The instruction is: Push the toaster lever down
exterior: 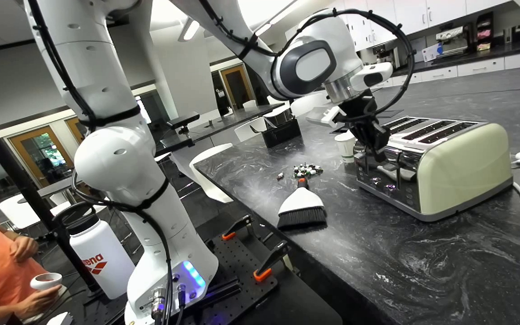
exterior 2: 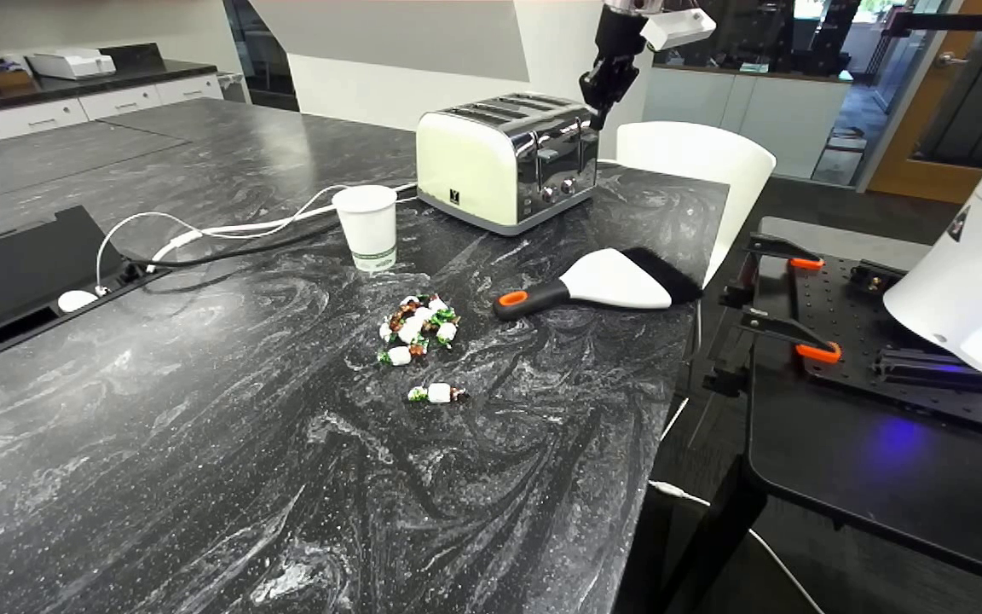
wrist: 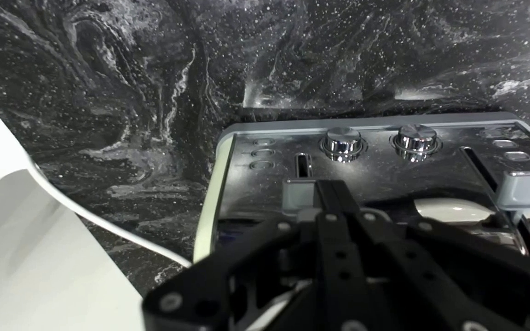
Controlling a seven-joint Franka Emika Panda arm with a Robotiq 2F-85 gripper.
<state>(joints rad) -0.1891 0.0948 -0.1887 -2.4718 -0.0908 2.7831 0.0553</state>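
Observation:
The toaster (exterior: 465, 167) is wide and pale cream-green with a chrome front; it stands on the dark counter in both exterior views (exterior 2: 465, 162). In the wrist view its chrome face (wrist: 256, 193) shows two knobs, two slots and two grey levers. My gripper (wrist: 334, 186) has its fingers shut together with nothing between them. The fingertips overlap the right part of the left lever (wrist: 296, 195); whether they touch it I cannot tell. The right lever (wrist: 529, 188) is apart from the gripper. In both exterior views the gripper (exterior: 381, 155) points down at the toaster's front (exterior 2: 597, 119).
A white brush (exterior 2: 619, 280) with black bristles lies in front of the toaster. A paper cup (exterior 2: 367, 226) and several wrapped candies (exterior 2: 418, 328) are on the counter. White cables (exterior 2: 235, 230) run behind the toaster. A white chair (exterior 2: 696, 158) stands at the counter's edge.

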